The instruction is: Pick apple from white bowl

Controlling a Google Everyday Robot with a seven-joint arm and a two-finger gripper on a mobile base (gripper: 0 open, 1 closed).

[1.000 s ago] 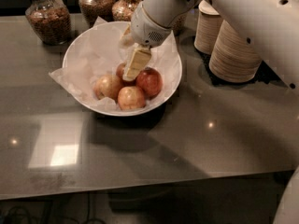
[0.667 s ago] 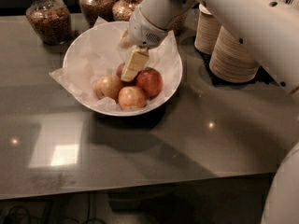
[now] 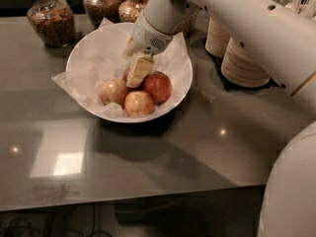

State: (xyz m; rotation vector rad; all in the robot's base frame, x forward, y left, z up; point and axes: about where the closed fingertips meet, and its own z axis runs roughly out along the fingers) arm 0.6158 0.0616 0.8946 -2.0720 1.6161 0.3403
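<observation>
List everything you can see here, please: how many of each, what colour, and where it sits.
table: one, glossy grey, filling most of the view.
white bowl: one, white, lined with crumpled white paper, on the far half of the table.
dark apple: one, dull brownish-red, in the bowl, mostly hidden behind the gripper.
red apple: one, bright red, in the bowl, right side.
pale apples: two, yellow-pink, in the bowl, front and left.
glass jars: at least three, clear with brown contents, along the table's far edge.
paper bowl stacks: two, beige, right of the white bowl.
arm: one, white, reaching in from the right.
gripper: one, cream, down in the bowl among the apples.
</observation>
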